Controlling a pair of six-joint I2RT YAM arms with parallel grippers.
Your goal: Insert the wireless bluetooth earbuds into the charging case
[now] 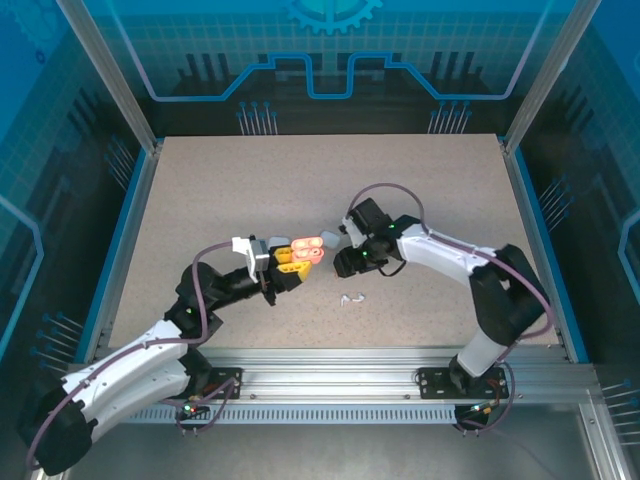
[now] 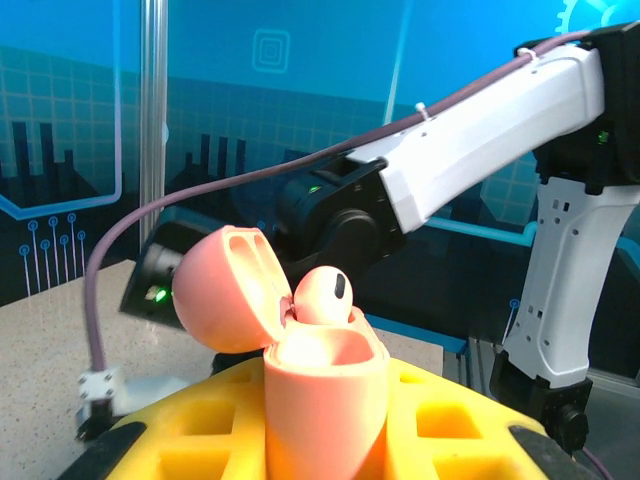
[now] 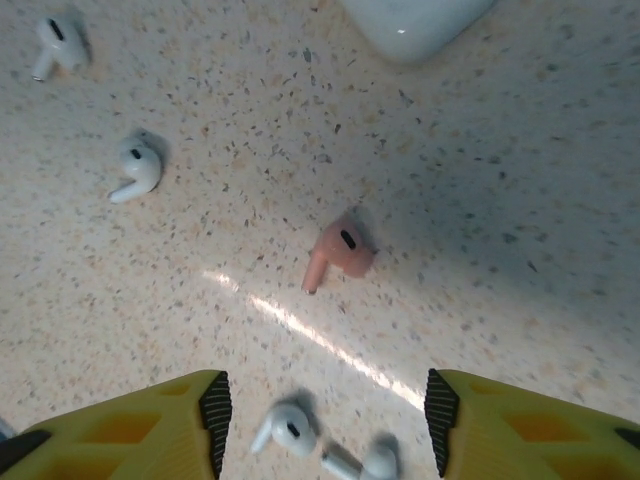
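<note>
Left gripper (image 1: 290,262) clamps the open salmon-pink pebble-shaped plastic charging case (image 2: 325,385); right gripper (image 3: 322,425) jaws apart, empty.
One salmon stemmed earbud (image 2: 322,295) seated in the case, lid (image 2: 220,290) tipped back. Second salmon earbud (image 3: 340,252) lies on the speckled tabletop (image 3: 500,200) below the right gripper, small white stemmed earbuds (image 3: 135,168) scattered around it, glossy white case (image 3: 415,20) nearby.

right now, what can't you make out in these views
- Left wrist view: the rim of the salmon charging case hides the stem of the seated salmon earbud; depth unclear.
- Right wrist view: the white case is cut off by the top edge; open or shut, cannot tell.
- Top view: the white earbuds are too small to count.
</note>
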